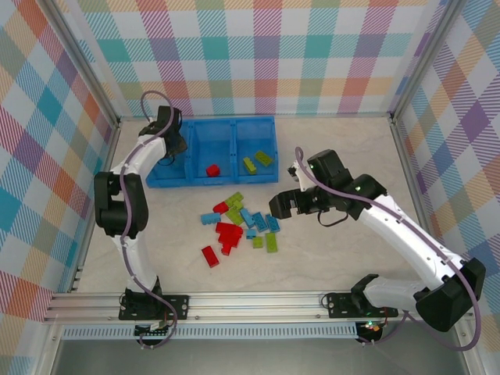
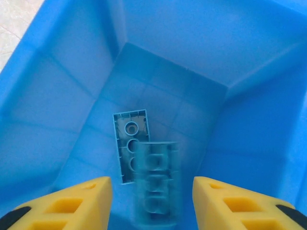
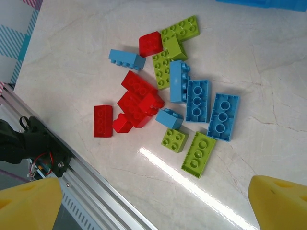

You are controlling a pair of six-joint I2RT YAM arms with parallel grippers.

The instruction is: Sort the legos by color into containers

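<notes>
**Top view.** The tray (image 1: pixel 226 182) lies far and left of centre on the table (image 1: pixel 351 148), with its three compartments side by side. The left pincer (image 1: pixel 173 152) hangs over the left compartment. The middle compartment holds one red brick (image 1: pixel 212 169). The right one holds two green bricks (image 1: pixel 256 162). The remaining legos (image 1: pixel 238 223), red, blue and green mixed, lie loose at mid-table, just near of the tray. A lone red brick (image 1: pixel 210 256) lies at their near left edge. The right pincer (image 1: pixel 283 207) hovers just right of this cluster.

**Left wrist view.** The fingers (image 2: pixel 72 201) of the left pincer (image 2: pixel 151 188) stand apart above the compartment floor (image 2: pixel 182 110). A blurred blue brick (image 2: pixel 156 182) shows between them, touching neither. A second blue brick (image 2: pixel 128 139) lies underside up on the floor, partly overlapped in view by the first.

**Right wrist view.** The right pincer (image 3: pixel 154 191) is spread wide and holds nothing. The legos (image 3: pixel 163 96) lie on the table below it, beside the near rail (image 3: pixel 96 191).
</notes>
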